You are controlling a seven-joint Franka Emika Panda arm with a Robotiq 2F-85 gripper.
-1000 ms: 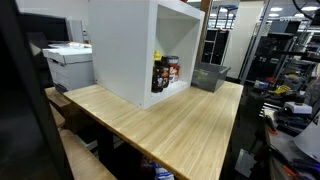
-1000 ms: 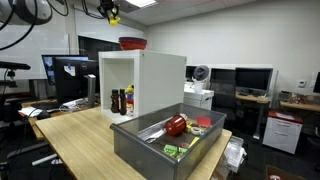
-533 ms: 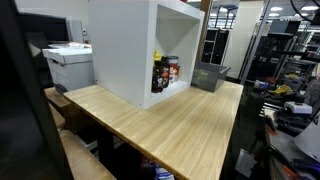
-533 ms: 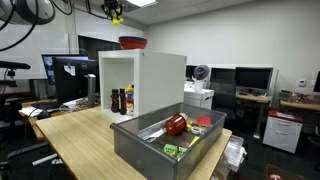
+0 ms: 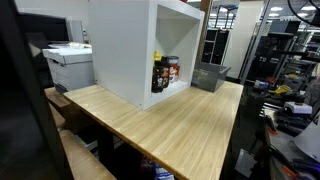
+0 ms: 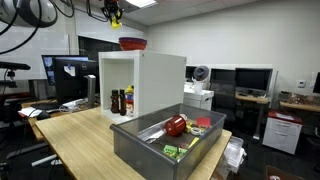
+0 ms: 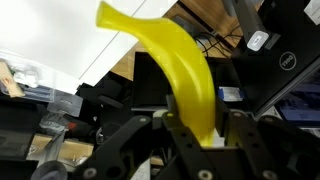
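Yellow banana (image 7: 182, 70) stays clenched in the fingers (image 7: 250, 150), drifting only slightly, high over the bowl (image 6: 132, 43) atop the cabinet (image 6: 160, 80) toward the counter's (image 6: 80, 135) far edge.

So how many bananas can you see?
1 banana, pinched in the gripper, high above the white cabinet. Another could lie hidden among the things in the grey bin.
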